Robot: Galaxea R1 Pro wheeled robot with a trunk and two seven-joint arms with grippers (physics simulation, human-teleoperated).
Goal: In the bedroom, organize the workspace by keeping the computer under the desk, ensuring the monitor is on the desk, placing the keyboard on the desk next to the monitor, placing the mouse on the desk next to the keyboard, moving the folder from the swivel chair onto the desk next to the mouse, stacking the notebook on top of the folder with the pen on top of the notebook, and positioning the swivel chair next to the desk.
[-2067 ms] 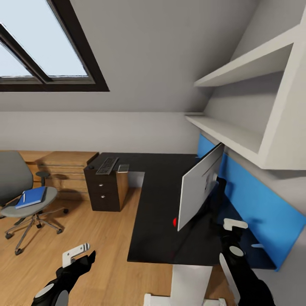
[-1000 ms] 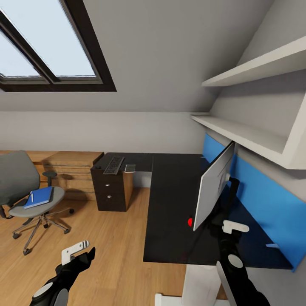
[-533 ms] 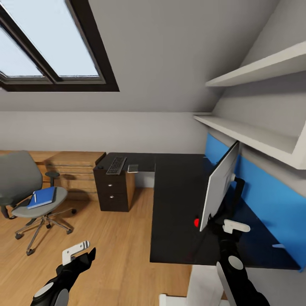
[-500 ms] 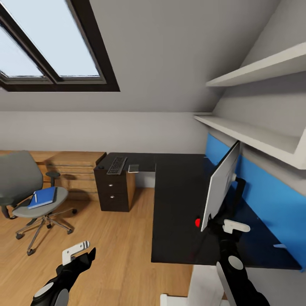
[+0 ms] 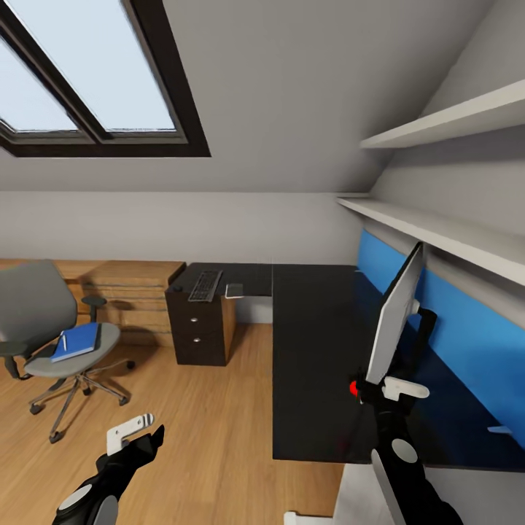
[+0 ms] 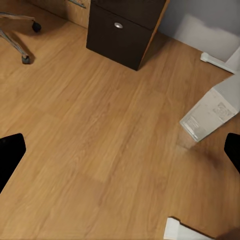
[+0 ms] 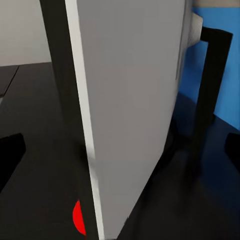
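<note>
Here the right claw (image 5: 386, 389) sits at the lower edge of the monitor (image 5: 394, 321), which stands edge-on upon the black surface (image 5: 313, 350) near the blue back panel (image 5: 467, 328). In the right wrist view its dark fingertips (image 7: 11, 150) stand wide apart either side of the screen's edge, gripping nothing. The step looks like setting the monitor; next it probably needs squaring. The left claw (image 5: 135, 430) hangs over the floor (image 6: 100, 130), fingers spread, beside the pale computer (image 6: 210, 112). The keyboard (image 5: 205, 285) lies on the far wing; the folder (image 5: 76, 341) and pen (image 5: 64, 340) rest on the chair (image 5: 44, 328). A small item beside the keyboard is too tiny to identify.
</note>
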